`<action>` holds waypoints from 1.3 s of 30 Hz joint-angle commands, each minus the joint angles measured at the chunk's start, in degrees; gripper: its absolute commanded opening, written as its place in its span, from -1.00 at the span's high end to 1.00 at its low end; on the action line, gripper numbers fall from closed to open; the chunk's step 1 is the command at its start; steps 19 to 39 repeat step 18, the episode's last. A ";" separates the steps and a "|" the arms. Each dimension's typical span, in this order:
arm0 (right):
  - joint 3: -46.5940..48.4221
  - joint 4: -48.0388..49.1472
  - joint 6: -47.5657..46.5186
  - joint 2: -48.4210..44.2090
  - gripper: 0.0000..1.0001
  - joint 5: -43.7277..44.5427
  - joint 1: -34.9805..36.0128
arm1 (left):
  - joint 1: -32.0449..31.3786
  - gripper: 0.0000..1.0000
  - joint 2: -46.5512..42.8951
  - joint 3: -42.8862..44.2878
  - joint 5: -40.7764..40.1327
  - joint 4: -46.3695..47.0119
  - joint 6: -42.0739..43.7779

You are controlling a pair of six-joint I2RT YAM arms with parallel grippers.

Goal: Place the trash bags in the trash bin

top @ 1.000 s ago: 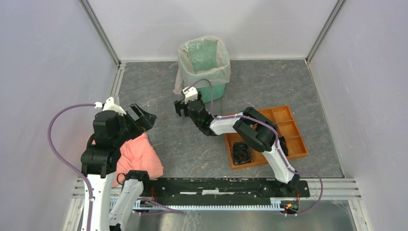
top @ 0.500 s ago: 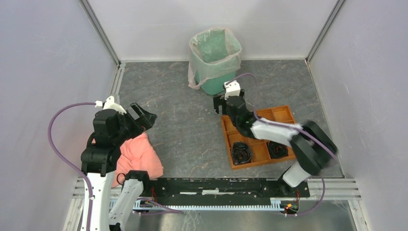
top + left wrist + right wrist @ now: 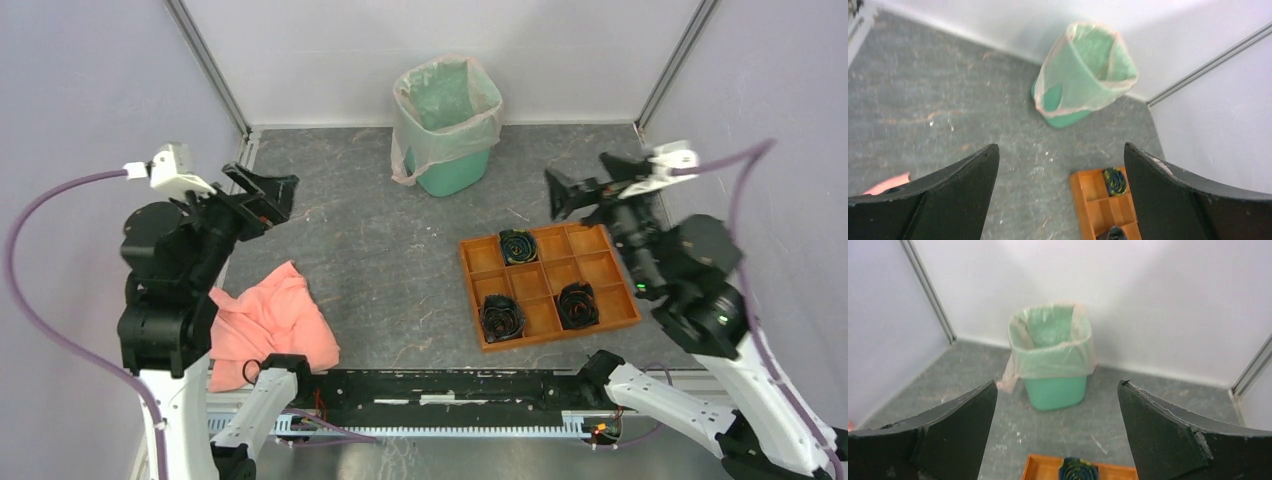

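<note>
The mint-green trash bin (image 3: 450, 172) stands upright at the back middle of the floor. The see-through pale pink trash bag (image 3: 445, 100) lines it, its edge folded out over the rim, with a loose flap hanging down the left side. My left gripper (image 3: 270, 198) is open and empty, raised at the left, well short of the bin. My right gripper (image 3: 556, 195) is open and empty, raised at the right. The left wrist view shows the bin (image 3: 1064, 118) and bag (image 3: 1083, 65) beyond my open gripper (image 3: 1060, 147). The right wrist view shows the bin (image 3: 1055, 391) and bag (image 3: 1050, 347) beyond my open gripper (image 3: 1057, 383).
A flat orange compartment tray (image 3: 592, 268) lies right of centre with three dark rolled items in it. A salmon-pink cloth (image 3: 270, 325) lies at the near left. White walls and metal posts close in the back and sides.
The right arm has drawn back from beside the bin to the right and lifted. The left arm has lifted and shifted left. The bin slid slightly right a second ago, then stayed.
</note>
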 commanded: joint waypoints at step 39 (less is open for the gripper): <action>5.42 -4.46 -7.32 -4.64 -0.96 2.60 -0.09 | -0.31 -1.00 -0.35 11.53 -4.45 4.44 7.14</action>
